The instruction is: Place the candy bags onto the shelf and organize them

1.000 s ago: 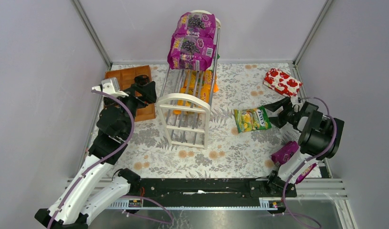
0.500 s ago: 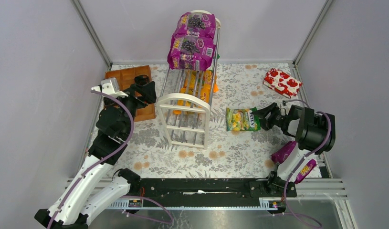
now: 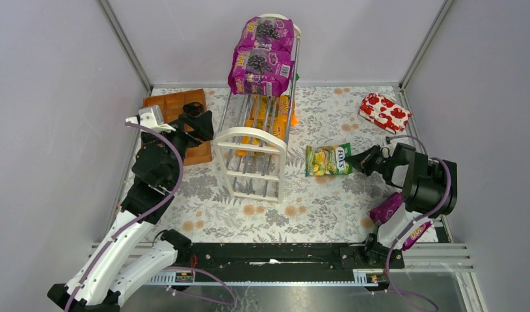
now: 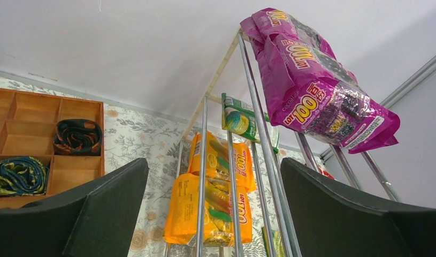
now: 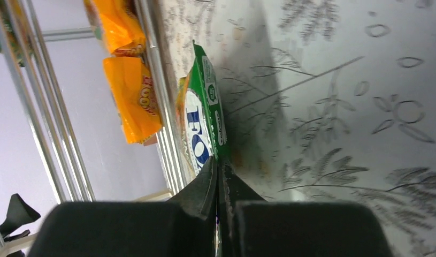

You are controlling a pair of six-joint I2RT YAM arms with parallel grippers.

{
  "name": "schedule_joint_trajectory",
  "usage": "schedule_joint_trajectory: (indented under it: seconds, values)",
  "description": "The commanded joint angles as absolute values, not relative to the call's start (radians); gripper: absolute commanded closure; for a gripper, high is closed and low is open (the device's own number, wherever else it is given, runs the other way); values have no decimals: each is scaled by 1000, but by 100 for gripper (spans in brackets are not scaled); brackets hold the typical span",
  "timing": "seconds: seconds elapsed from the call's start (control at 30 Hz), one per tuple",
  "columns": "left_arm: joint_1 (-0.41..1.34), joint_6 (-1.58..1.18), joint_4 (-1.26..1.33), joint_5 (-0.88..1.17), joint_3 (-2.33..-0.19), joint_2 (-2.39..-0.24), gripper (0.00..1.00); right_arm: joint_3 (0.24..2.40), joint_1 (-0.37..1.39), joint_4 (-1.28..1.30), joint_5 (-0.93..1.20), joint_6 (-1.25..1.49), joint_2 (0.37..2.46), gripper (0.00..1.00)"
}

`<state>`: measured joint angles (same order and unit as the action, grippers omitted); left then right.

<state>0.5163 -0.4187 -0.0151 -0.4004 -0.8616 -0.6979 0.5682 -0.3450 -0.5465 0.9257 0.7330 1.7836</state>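
Shut since a second ago, right fingers (image 3: 363,158) pinch one edge of the green candy bag (image 3: 327,160), whose length runs ahead toward the shelf (image 3: 249,134).

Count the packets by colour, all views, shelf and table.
purple bags: 3, two on top of the shelf, one on the table
orange bags: 2, on a lower tier
green bags: 2, one in the right gripper, one among the shelf rods
red packet: 1, on the table
Total: 8
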Motion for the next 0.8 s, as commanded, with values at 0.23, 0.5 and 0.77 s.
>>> schedule_joint_trajectory:
  seconds: [0.23, 0.5, 0.77]
  values:
    - [518, -419, 2, -396, -859, -694, 1, 566, -337, -484, 913, 815, 1426, 100]
    - [518, -421, 2, -392, -861, -685, 1, 801, -265, -345, 893, 910, 1263, 100]
    - [518, -420, 2, -394, -861, -684, 1, 1042, -13, -621, 826, 1263, 1421, 100]
